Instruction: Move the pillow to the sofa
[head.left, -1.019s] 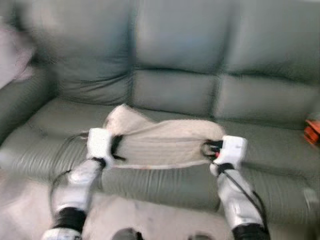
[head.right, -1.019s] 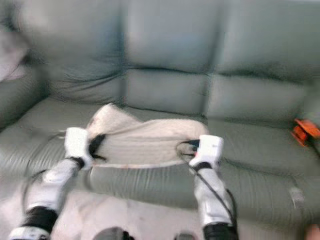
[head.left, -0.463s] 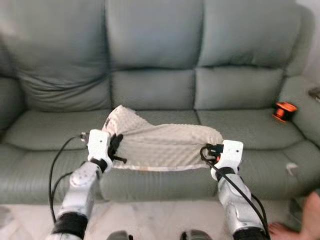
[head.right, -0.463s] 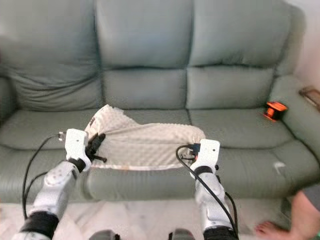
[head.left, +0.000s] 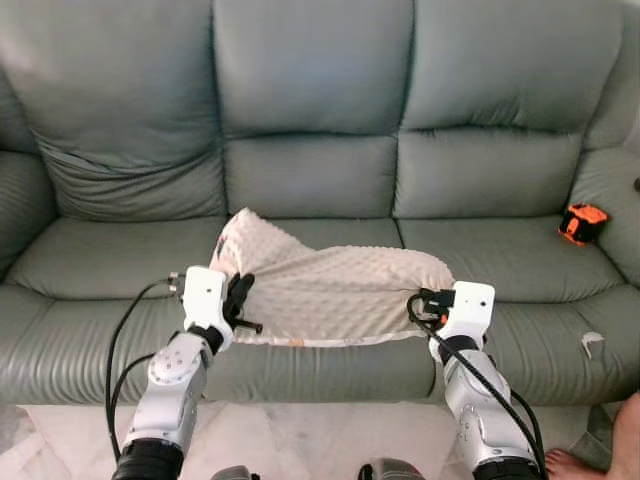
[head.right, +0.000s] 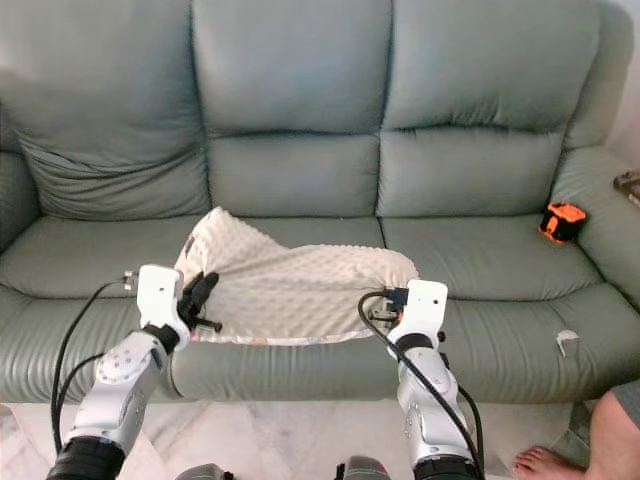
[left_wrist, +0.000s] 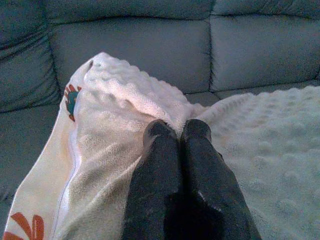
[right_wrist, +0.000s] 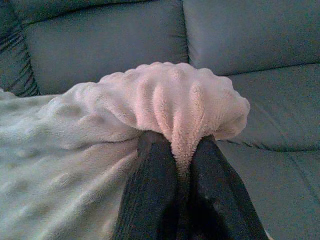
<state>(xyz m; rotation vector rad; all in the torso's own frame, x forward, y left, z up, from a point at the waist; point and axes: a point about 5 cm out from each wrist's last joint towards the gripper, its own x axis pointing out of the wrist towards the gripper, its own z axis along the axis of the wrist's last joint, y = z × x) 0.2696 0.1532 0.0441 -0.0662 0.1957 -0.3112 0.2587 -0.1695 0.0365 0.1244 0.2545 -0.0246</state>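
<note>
A cream, bumpy-textured pillow (head.left: 330, 290) is held stretched between my two grippers over the front of the middle seat of a grey-green leather sofa (head.left: 310, 90). My left gripper (head.left: 240, 298) is shut on the pillow's left edge; in the left wrist view its black fingers (left_wrist: 165, 165) pinch the fabric beside a zip seam and an orange print. On the other side, my right gripper (head.left: 425, 303) is shut on a bunched right corner (right_wrist: 180, 110) of the pillow. Whether the pillow rests on the seat cushion cannot be told.
An orange and black object (head.left: 581, 223) lies on the right seat next to the sofa's armrest. A small white scrap (head.left: 591, 340) sits on the front of the right cushion. A person's bare foot (head.left: 575, 465) stands on the pale floor at the lower right.
The view has steadied and shifted from blurred to sharp as the camera moved. Both grippers keep their hold on the pillow, which sits in the same place between them.
</note>
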